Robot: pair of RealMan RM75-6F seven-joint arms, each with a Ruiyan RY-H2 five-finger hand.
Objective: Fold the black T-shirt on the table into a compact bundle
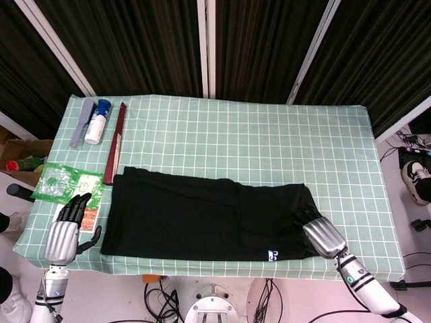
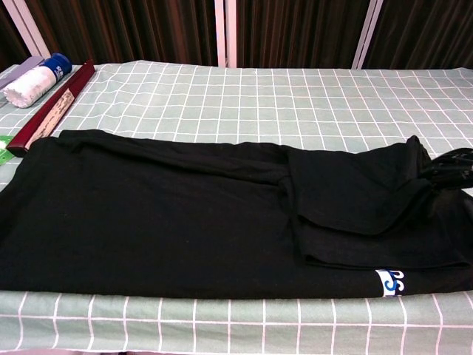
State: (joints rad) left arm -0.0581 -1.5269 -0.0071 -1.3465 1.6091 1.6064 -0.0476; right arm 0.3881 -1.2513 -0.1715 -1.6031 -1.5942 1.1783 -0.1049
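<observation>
Head view: the black T-shirt (image 1: 202, 215) lies flat as a long folded strip along the near edge of the table (image 1: 269, 145). The right hand (image 1: 322, 235) sits at the shirt's right end, fingertips tucked into the cloth, so it's gripping that edge. The left hand (image 1: 65, 231) hovers off the shirt's left end, fingers loosely spread, holding nothing.

Chest view: the shirt's right end is lifted slightly, dark fingers (image 2: 452, 166) of the right hand pinching it. A dark red box (image 2: 52, 107) lies far left.
</observation>
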